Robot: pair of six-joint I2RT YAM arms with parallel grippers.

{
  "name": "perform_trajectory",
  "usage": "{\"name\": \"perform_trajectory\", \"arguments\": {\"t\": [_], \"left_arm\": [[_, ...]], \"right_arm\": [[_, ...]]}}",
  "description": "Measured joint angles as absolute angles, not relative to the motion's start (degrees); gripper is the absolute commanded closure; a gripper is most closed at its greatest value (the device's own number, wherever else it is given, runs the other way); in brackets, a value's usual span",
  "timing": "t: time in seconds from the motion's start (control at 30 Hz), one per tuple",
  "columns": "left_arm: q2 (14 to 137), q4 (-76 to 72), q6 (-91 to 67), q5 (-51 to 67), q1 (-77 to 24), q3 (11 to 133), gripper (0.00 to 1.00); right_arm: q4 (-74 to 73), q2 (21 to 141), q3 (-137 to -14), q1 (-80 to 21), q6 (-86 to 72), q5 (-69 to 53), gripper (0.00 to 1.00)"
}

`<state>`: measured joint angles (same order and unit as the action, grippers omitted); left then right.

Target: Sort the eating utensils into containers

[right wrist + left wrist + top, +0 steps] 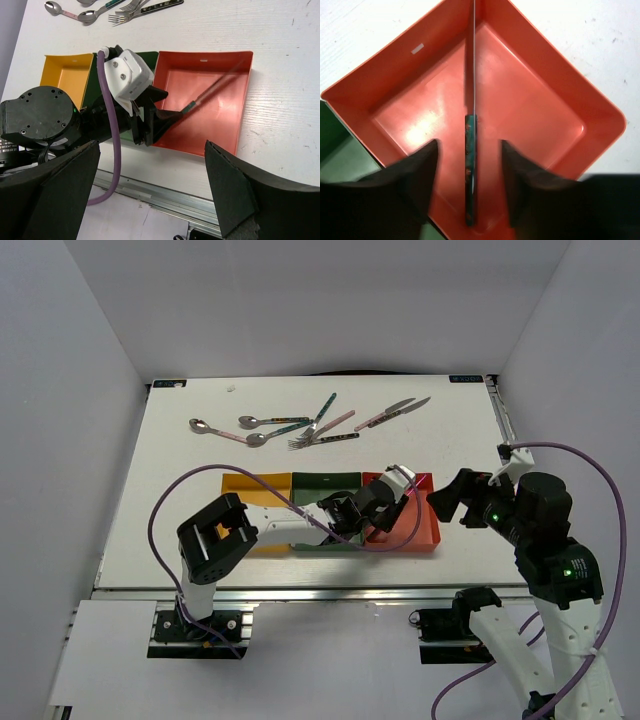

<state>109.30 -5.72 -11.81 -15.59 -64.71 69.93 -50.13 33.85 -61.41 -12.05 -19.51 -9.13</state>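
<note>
Site: white table (450,450) inside a white-walled enclosure. Three trays stand in a row at the near edge: yellow tray (250,485), green tray (330,483), red tray (530,115).

Left gripper (468,150): positioned over the red tray, jaws parted. A knife (472,110) with a teal patterned handle sits between my fingers, with clearance visible on both sides, so I judge it released, not gripped. Its blade runs toward the tray's far corner. It is blurred in the right wrist view, and I cannot tell whether it lies flat or leans on the wall.

Right gripper (152,150): spread wide, holding nothing, hovering just beside the red tray's right side.

Outstanding: spoons (257,439), forks (300,442) and two knives (385,415) lie unsorted at the far part of the table.

Recommendation for the step in hand, the drop: keep the left jaws wide and lift straight up, so that neither finger drags the handle. Confirm the knife rests wholly inside the walls before reaching out. Risk: a tip resting on the rim could let the knife slide out.
</note>
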Motion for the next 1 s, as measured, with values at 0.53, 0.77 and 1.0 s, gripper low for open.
{"name": "perform_trajectory", "arguments": {"t": [0.53, 0.77, 1.0], "left_arm": [[112.7, -0.9, -12.1, -14.3, -55.2, 86.1, 0.13], [134.9, 3.7, -4.9, -3.8, -42.2, 118.2, 0.17], [149.6, 4.4, -2.5, 3.6, -40.7, 127.1, 0.13]], "right_arm": [[-50.3, 32.8, -60.9, -12.1, -19.5, -9.7, 0.11], [-49.4, 31.8, -59.5, -12.1, -19.5, -11.8, 0.11], [-49.1, 31.3, -57.8, -12.1, -19.8, -14.8, 0.11]]}}
